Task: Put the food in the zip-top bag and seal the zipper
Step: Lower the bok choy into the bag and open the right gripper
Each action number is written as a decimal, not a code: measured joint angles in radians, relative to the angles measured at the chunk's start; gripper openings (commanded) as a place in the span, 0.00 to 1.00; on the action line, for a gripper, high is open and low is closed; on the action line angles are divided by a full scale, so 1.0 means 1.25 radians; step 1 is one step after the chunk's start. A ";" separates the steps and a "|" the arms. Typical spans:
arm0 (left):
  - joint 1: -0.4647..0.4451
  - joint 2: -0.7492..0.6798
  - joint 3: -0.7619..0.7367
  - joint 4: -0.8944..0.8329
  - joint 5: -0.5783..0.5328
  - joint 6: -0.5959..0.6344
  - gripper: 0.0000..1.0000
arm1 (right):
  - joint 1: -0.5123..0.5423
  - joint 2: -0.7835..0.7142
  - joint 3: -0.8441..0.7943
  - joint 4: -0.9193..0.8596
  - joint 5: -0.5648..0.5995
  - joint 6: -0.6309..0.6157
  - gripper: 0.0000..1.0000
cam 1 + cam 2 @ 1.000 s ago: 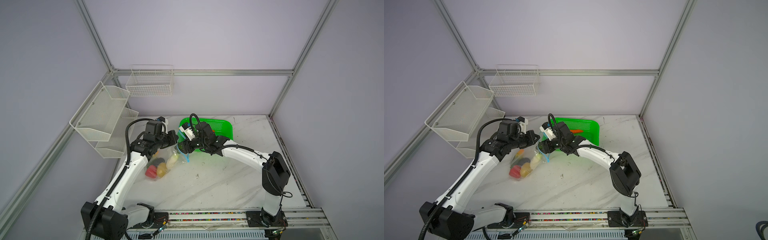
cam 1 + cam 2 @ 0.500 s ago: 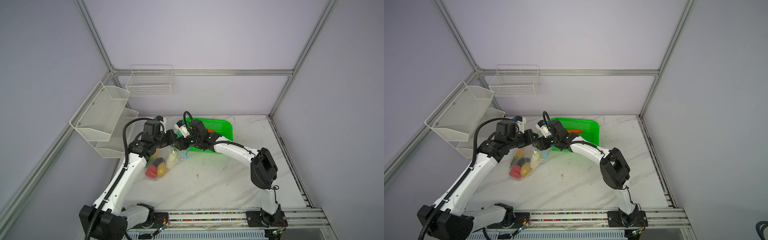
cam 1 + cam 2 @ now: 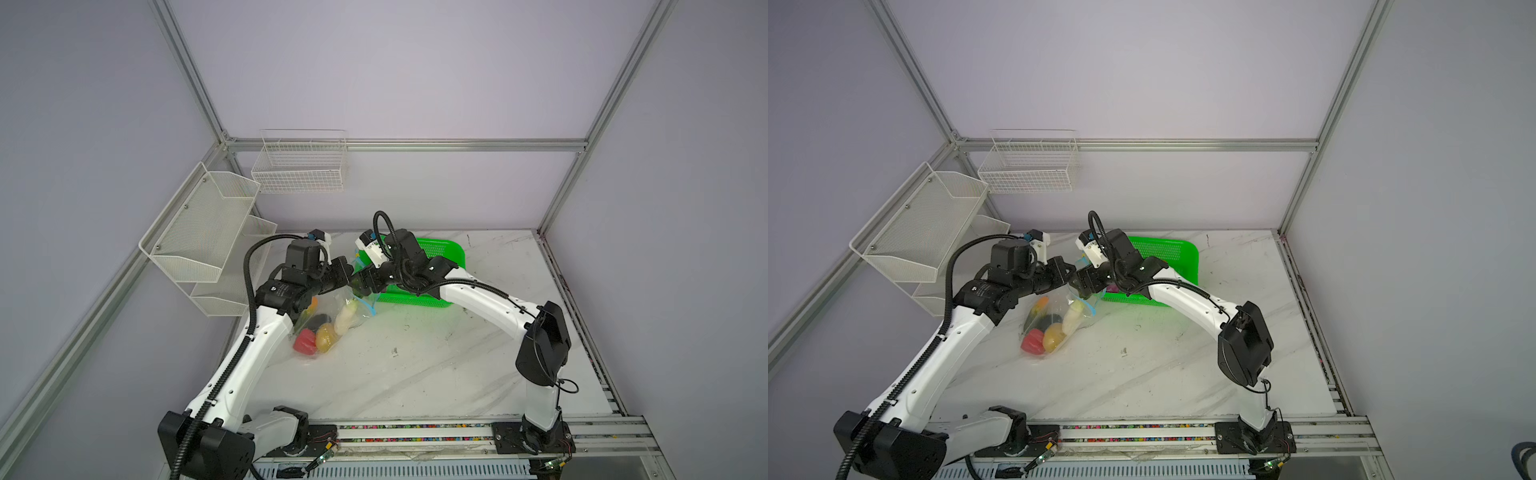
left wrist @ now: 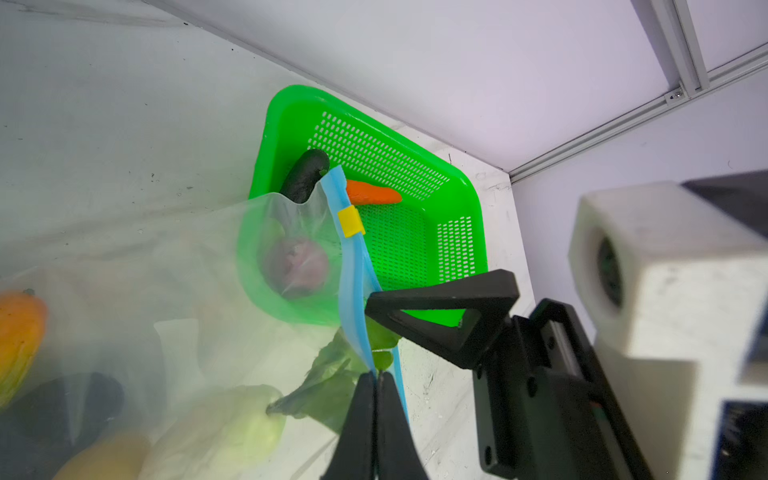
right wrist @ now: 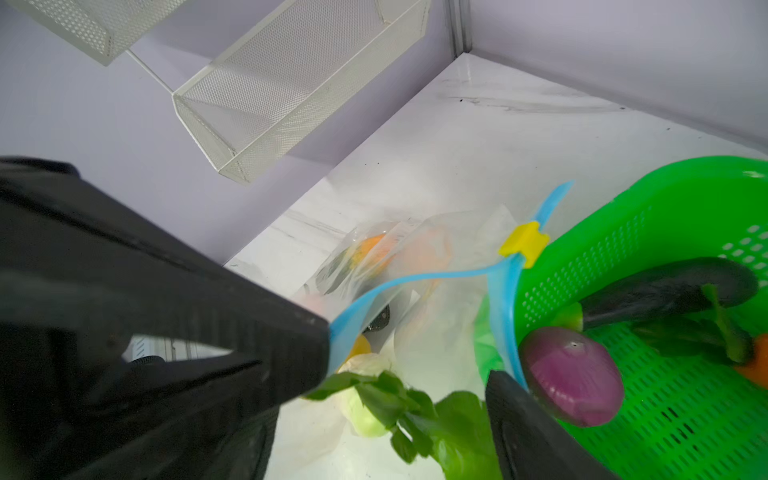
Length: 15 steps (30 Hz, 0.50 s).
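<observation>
The clear zip-top bag (image 3: 328, 316) (image 3: 1054, 320) lies on the table, its mouth lifted towards the green basket. My left gripper (image 4: 376, 376) (image 3: 352, 277) is shut on the blue zipper (image 4: 353, 291) strip, below the yellow slider (image 4: 351, 221) (image 5: 523, 243). My right gripper (image 5: 407, 386) (image 3: 1077, 284) stands open at the mouth, with a green leafy piece (image 5: 436, 415) loose between its jaws. In the bag lie a red pepper (image 3: 304, 340), a yellow potato (image 3: 325, 337) and a white radish (image 3: 345, 318). More food sits in the basket: a purple onion (image 5: 571, 374), an eggplant (image 5: 665, 291) and a carrot (image 4: 374, 195).
The green perforated basket (image 3: 444, 257) (image 4: 457, 232) stands at the back, right behind the bag's mouth. White mesh shelves (image 3: 199, 232) hang on the left wall and a wire basket (image 3: 299, 166) on the back wall. Both grippers sit almost tip to tip.
My right gripper's jaws have spread wider at the bag's mouth, and its elbow has swung back to the right. The left gripper has kept its pinch on the strip.
</observation>
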 measured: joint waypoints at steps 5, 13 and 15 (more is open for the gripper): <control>0.000 0.000 0.000 0.003 0.002 0.000 0.00 | -0.008 -0.058 -0.020 -0.020 0.046 0.002 0.81; 0.000 0.000 0.000 -0.002 0.014 -0.003 0.00 | -0.077 -0.160 -0.148 0.018 0.030 0.097 0.63; 0.000 0.000 0.000 -0.002 0.014 -0.006 0.00 | -0.094 -0.157 -0.173 0.026 0.006 0.141 0.63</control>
